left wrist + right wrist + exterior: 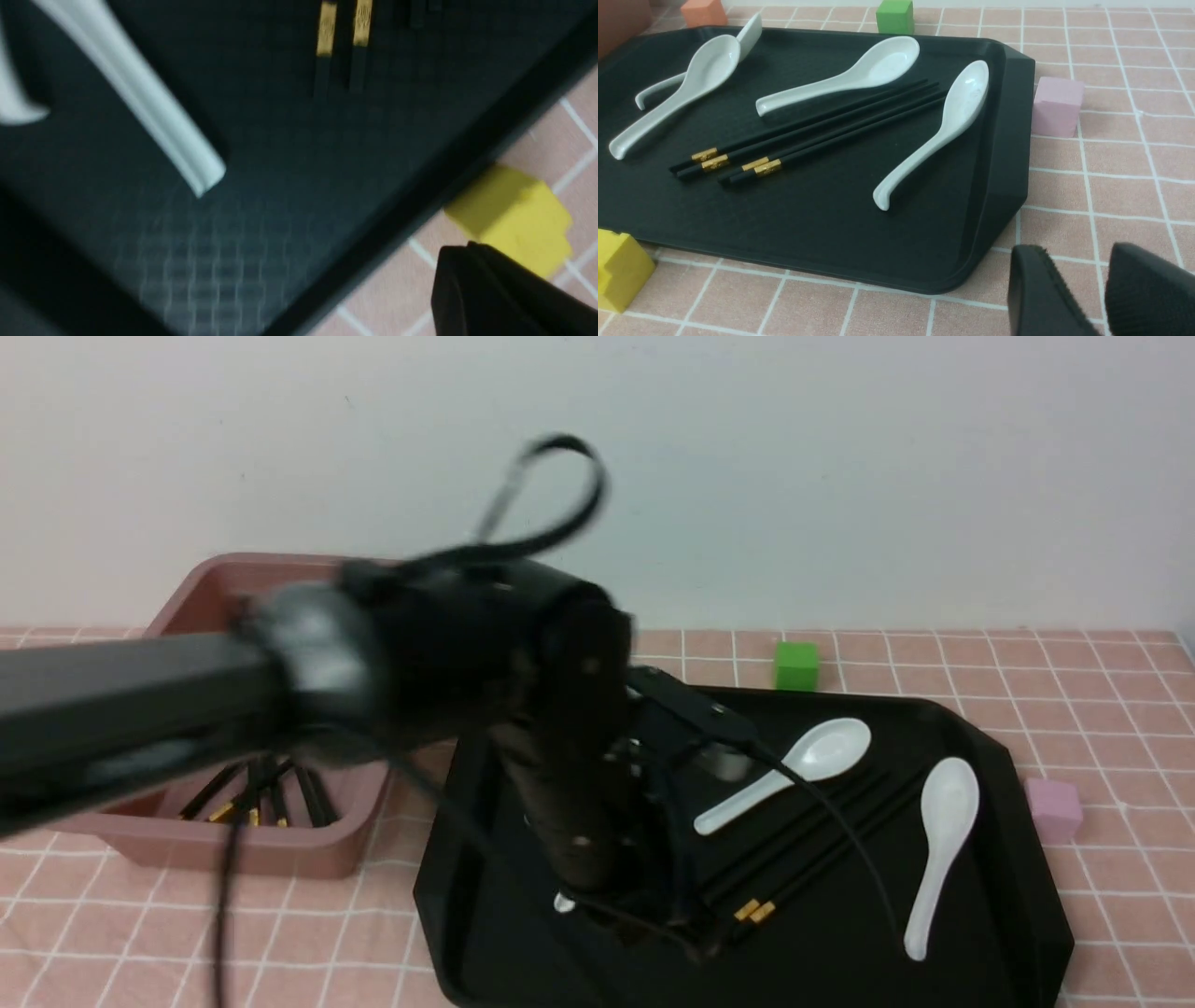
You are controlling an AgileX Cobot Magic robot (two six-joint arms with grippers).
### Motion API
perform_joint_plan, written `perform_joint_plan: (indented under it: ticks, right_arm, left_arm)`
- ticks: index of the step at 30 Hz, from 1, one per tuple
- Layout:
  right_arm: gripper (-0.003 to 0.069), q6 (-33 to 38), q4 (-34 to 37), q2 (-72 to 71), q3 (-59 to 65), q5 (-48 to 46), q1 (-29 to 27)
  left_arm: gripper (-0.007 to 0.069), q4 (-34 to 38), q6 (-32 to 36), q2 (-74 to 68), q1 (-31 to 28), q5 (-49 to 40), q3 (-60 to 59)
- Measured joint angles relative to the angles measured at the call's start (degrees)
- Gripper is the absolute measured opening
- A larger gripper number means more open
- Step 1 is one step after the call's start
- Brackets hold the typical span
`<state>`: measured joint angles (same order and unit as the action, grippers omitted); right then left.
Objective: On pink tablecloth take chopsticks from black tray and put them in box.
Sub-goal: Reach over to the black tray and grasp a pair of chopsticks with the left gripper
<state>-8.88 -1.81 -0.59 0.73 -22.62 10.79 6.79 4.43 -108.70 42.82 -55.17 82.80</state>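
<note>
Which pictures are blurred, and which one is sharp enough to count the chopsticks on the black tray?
Front view: motion blur smears the left arm, which hides part of the black tray. Left wrist view: blurred all over. Right wrist view: sharp; four chopsticks can be counted.

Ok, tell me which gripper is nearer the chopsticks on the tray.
Left. The left gripper hangs over the tray, right by the gold-banded ends of the chopsticks; the right gripper is off the tray, over the cloth past its corner.
</note>
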Motion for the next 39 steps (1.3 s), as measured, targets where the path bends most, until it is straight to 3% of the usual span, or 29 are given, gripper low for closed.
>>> perform_joint_plan:
  ticks: [10, 17, 22, 32, 39]
  right_arm:
    - [0.0240, 0.0, 0.0, 0.0, 0.0, 0.0, 0.0]
    - [0.0240, 0.0, 0.0, 0.0, 0.0, 0.0, 0.0]
    - [0.0240, 0.0, 0.0, 0.0, 0.0, 0.0, 0.0]
    - [0.0240, 0.0, 0.0, 0.0, 0.0, 0.0, 0.0]
    - [0.0240, 0.0, 0.0, 0.0, 0.0, 0.0, 0.0]
  left_arm:
    - [0.0016, -1.9, 0.1, -11.4, 0.0, -3.2, 13.9]
    - [0.0273, -3.6, 2.9, -14.2, 0.0, 0.6, 15.1]
    - [0.0358, -4.2, 3.2, -15.9, 0.0, 3.0, 15.1]
    - [0.0335, -5.4, 3.2, -18.3, 0.0, 5.0, 15.4]
    - [0.0187, -5.4, 3.2, -18.3, 0.0, 4.4, 15.4]
